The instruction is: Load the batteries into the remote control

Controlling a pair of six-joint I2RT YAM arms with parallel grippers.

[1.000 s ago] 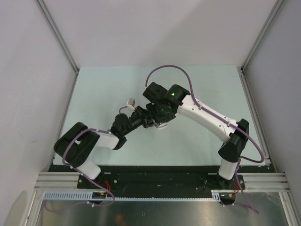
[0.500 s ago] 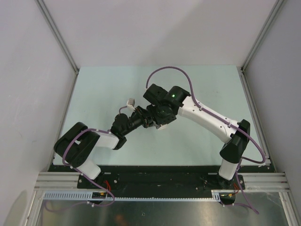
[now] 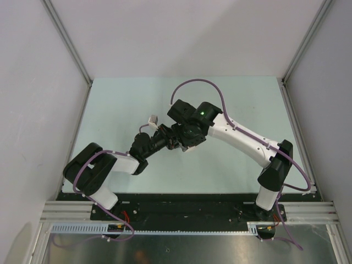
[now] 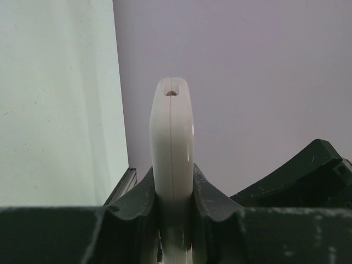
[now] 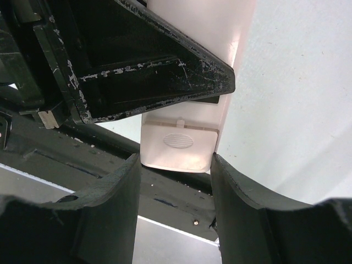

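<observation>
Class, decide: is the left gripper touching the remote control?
Touching. The left wrist view shows the remote control squeezed edge-on by the left gripper, no gap on either side.

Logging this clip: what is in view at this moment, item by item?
remote control: one, white, mid-table in the top view, held between both arms' fingers; its plain back with a ridged cover tab faces the right wrist camera
batteries: none visible in any view
table: one, pale green, under the arms
walls: grey panels, left, back and right
base rail: silver metal, near edge
cables: purple, looped along both arms
left arm: white and black, reaching in from near left
right arm: white and black, reaching in from near right
left fingers: black, shut on the remote's flat faces
right fingers: black, apparently closed on the remote's cover end
</observation>
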